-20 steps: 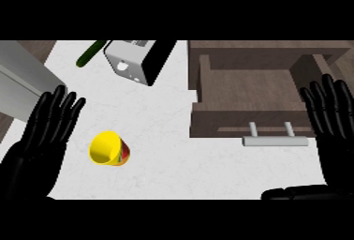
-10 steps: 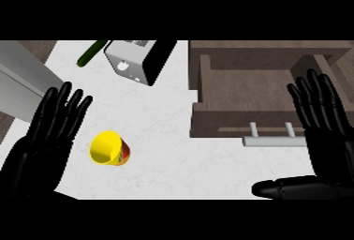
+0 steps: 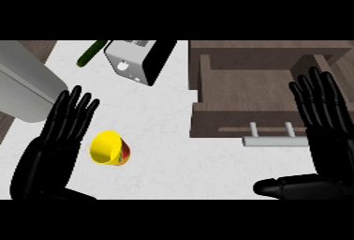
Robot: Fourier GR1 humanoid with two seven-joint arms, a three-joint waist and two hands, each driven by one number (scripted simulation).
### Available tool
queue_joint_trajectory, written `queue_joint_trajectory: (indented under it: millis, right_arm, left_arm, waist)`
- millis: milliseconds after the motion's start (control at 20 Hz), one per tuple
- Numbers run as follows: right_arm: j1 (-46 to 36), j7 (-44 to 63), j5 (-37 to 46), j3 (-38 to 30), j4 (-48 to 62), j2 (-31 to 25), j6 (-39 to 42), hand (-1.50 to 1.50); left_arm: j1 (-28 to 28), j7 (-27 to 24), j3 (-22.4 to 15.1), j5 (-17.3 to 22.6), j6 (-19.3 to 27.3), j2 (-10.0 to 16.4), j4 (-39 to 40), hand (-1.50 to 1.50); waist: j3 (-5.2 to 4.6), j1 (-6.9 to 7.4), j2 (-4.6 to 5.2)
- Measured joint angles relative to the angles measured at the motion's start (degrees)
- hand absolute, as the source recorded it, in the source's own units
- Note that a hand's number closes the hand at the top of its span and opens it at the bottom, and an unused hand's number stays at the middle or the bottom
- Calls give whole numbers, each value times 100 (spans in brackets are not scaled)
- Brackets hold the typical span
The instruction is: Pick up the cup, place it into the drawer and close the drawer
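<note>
A yellow cup (image 3: 109, 148) with a red patch on its side stands upright on the white counter (image 3: 173, 140) at the lower left. My left hand (image 3: 52, 150) stands open just left of the cup, fingers straight and pointing up, apart from it. The brown wooden drawer (image 3: 242, 96) is pulled open at the right, its grey handle (image 3: 273, 139) on the front facing me. My right hand (image 3: 328, 131) is open at the right edge, fingers straight over the drawer's right side, thumb stretched left below the handle.
A grey toaster-like appliance (image 3: 135, 58) sits at the counter's back, with a green vegetable (image 3: 91, 52) to its left. A large grey rounded object (image 3: 24, 86) fills the left edge.
My right hand has moved left and upward over the drawer's right side, its thumb coming further into view. The left hand has edged slightly toward the cup. The cup has not moved.
</note>
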Motion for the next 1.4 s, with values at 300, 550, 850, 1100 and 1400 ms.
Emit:
queue_joint_trajectory:
  millis: [300,550,850,1100,1400]
  right_arm:
    - [-45,-31,-6,-81,39,-36,45,-150]
    - [-80,-108,70,-54,105,5,16,-150]
    - [-150,-16,113,-21,104,21,-20,-150]
    - [-182,101,-27,-140,24,-34,11,-150]
    - [-77,77,-158,-207,-24,-88,145,-150]
  left_arm:
    - [28,-49,86,-79,9,-3,217,-150]
    - [138,-107,276,-37,-115,107,473,-150]
    - [306,-551,490,-172,-260,167,1058,-150]
    - [396,-915,602,-370,-284,165,1487,-150]
    - [331,-1600,796,-562,-461,254,2372,-150]
  waist:
    - [0,0,-1]
    - [-1,4,0]
    - [-1,4,1]
    - [0,2,1]
    - [-1,-5,1]
